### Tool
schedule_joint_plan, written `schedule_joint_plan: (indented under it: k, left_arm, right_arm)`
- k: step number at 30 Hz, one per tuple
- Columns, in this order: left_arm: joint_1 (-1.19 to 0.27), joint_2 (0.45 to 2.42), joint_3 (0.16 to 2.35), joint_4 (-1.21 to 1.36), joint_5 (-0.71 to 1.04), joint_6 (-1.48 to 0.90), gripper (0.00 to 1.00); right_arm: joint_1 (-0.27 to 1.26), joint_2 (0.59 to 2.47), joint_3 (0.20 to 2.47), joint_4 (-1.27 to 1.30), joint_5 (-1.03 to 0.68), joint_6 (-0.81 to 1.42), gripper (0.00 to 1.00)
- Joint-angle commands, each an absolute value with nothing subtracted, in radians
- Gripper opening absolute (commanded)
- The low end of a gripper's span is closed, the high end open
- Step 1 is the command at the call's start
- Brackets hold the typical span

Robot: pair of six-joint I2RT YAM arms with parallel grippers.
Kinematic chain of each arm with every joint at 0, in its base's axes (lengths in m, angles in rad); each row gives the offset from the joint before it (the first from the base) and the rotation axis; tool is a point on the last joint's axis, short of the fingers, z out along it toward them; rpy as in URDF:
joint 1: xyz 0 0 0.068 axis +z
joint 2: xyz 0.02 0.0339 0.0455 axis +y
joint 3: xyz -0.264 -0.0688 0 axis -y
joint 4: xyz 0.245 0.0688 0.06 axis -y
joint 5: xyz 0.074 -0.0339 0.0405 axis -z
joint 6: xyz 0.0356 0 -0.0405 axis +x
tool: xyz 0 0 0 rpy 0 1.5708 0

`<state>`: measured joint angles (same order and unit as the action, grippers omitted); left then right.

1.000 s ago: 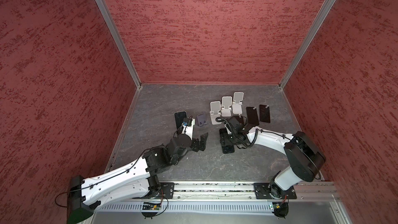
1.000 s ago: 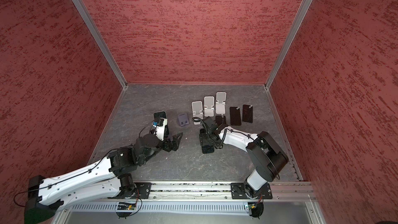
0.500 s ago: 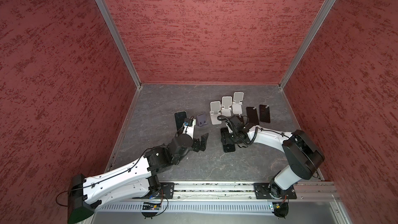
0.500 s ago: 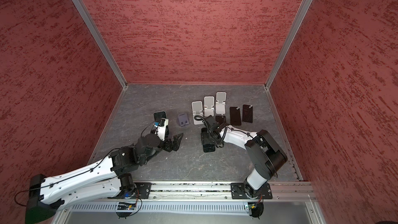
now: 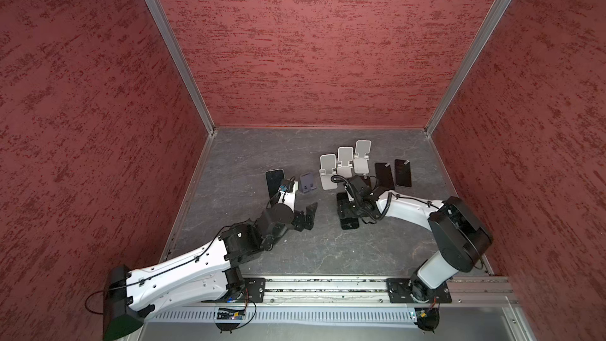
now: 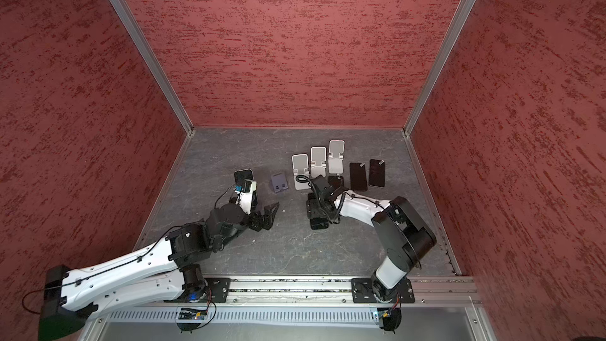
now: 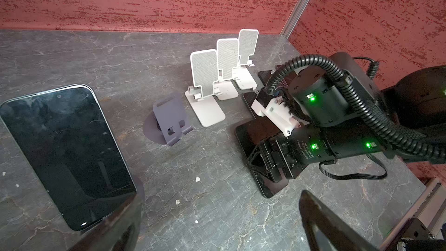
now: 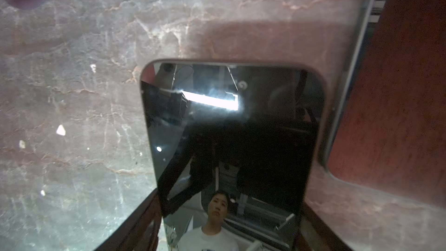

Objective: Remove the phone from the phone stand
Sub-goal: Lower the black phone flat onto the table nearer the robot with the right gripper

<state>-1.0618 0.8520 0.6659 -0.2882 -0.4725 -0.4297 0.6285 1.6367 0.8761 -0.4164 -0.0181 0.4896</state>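
The right gripper [image 8: 229,213] clamps a flat phone [image 8: 231,129] between its fingers; the left gripper [image 7: 219,196] gapes empty, a propped phone [image 7: 67,150] just beside it.

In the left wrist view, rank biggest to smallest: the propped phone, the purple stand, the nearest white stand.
1. propped phone, inflated by closeness to camera
2. nearest white stand
3. purple stand, only slightly smaller

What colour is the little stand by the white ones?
The little stand is dull purple, clearest in the left wrist view.
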Motion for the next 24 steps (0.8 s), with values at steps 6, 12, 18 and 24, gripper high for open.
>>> schedule_joint_plan:
  k: [6, 12, 18, 24]
  left_arm:
    - [-1.065, 0.841, 0.637, -0.266, -0.479, -0.419, 1.0]
    - [-1.065, 0.817, 0.614, -0.256, -0.488, -0.419, 1.0]
    - [-1.064, 0.794, 0.599, -0.255, -0.496, -0.418, 0.99]
    - [-1.065, 0.782, 0.589, -0.252, -0.502, -0.412, 0.99]
  right_arm:
    - [0.629, 1.689, 0.897, -0.491, 0.08, 0.511, 0.76]
    - [0.632, 1.716, 0.907, -0.494, 0.078, 0.518, 0.77]
    - [0.635, 1.736, 0.914, -0.5, 0.08, 0.529, 0.77]
    - [0.64, 1.75, 0.922, -0.497, 0.076, 0.534, 0.77]
